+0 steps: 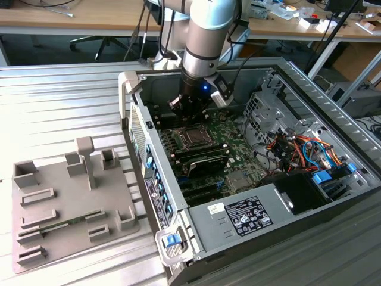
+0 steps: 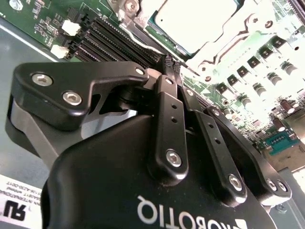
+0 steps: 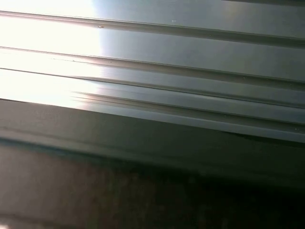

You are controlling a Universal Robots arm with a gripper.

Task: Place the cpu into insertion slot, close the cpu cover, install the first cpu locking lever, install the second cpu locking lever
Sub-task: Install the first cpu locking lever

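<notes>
Gripper point(image 2: 167, 64) — fingers clenched together, grasping nothing — hovers just beside the socket edge, where the silver cpu point(image 2: 195, 21) sits under the metal cpu cover point(image 2: 238, 36).

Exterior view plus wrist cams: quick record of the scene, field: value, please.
setting: open computer case lying on a ribbed metal table
gripper: inside the case, above the motherboard, fingers closed together, holding nothing
cpu: seated in the socket, metal top showing
cpu cover: lying down around the cpu
beside case: grey fixture tray at the exterior view's left
first wrist view: ribbed metal surface
</notes>
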